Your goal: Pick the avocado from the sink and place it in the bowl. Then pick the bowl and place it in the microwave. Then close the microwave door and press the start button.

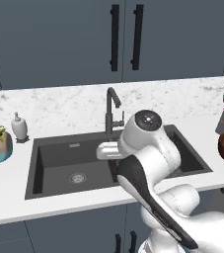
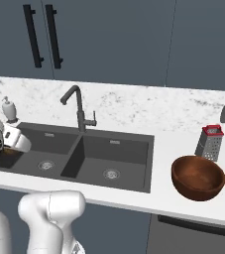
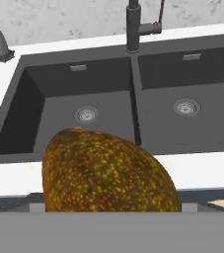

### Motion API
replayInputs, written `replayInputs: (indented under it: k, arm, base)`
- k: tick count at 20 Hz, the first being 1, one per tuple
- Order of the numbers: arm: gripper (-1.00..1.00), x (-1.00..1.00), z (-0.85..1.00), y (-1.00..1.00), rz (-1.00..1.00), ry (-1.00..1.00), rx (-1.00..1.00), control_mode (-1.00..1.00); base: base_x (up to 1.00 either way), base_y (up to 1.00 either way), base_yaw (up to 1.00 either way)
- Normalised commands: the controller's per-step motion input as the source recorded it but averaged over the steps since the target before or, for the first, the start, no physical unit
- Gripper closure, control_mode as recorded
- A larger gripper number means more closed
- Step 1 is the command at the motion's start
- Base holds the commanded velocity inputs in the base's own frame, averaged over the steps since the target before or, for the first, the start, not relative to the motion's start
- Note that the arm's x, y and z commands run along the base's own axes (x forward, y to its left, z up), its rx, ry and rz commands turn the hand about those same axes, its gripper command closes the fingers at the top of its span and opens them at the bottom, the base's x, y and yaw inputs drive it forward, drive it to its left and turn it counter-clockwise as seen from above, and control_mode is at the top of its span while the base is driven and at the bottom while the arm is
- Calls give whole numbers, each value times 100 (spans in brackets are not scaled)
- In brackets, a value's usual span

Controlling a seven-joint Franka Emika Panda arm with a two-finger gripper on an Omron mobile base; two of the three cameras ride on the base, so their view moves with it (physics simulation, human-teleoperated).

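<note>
Avocado [image 3: 108,173]: clamped in gripper [image 2: 7,149], jaws spread wide around it. Held up close to hand camera, lifted out of sink [image 3: 133,89], over its front rim at left basin. Bowl [image 2: 198,177]: upright on bench [image 2: 173,144], right of sink, just in front of grater [image 2: 209,143].

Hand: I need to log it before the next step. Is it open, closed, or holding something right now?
Hand: closed on the avocado, held up out of the sink.
</note>
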Motion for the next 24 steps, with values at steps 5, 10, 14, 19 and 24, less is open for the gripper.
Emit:
replayInputs:
  k: [5, 10, 14, 19, 24]
  arm:
    - [100, -28, 38, -100, 0, 0, 2, -100]
    - [100, -25, 48, -100, -4, 1, 3, -100]
    - [100, -19, 17, -100, -13, 3, 0, -100]
    - [100, -16, 1, -100, -15, 3, 0, -100]
    - [100, -2, 0, -100, -14, 5, 0, -100]
  base:
    - [0, 0, 0]
    - [0, 0, 0]
    - [0, 0, 0]
    - [0, 0, 0]
    - [0, 0, 0]
